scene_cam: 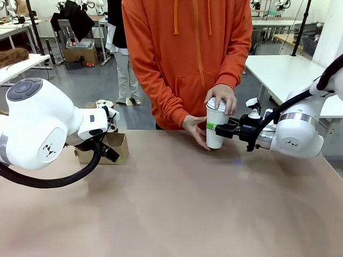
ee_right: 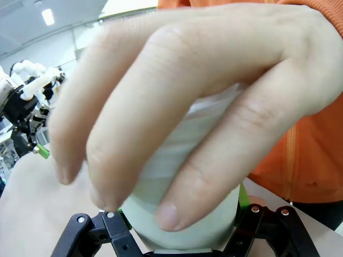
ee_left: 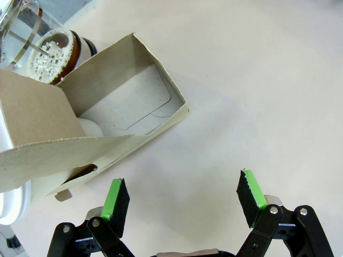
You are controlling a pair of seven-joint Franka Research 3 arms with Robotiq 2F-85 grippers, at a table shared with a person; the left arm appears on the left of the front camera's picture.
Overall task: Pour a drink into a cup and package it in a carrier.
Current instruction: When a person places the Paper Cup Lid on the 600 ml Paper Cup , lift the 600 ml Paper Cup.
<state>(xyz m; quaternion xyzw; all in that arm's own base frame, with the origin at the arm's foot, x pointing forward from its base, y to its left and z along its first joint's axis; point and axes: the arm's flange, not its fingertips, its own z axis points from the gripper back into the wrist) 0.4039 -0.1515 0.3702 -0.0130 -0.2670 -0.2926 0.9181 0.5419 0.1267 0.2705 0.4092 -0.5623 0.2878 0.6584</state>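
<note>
A person in an orange hoodie holds the white lidded cup (scene_cam: 216, 126) at the table's far edge, one hand (scene_cam: 221, 99) on its lid and the other at its base. My right gripper (scene_cam: 214, 127) is shut on the cup's side. In the right wrist view the cup (ee_right: 185, 227) sits between my fingers with the person's hand (ee_right: 187, 107) over it. My left gripper (ee_left: 182, 195) hangs open above bare table beside the brown carrier (ee_left: 123, 101), with nothing between its pads. The carrier (scene_cam: 115, 145) lies at the left. The glass pitcher with the dark drink (ee_left: 53, 53) stands just behind it.
The left arm (scene_cam: 48, 134) hides part of the carrier in the front view. A white round object (ee_left: 10, 206) shows past the carrier's near corner. The brown table (scene_cam: 177, 209) spreads wide in the middle and front.
</note>
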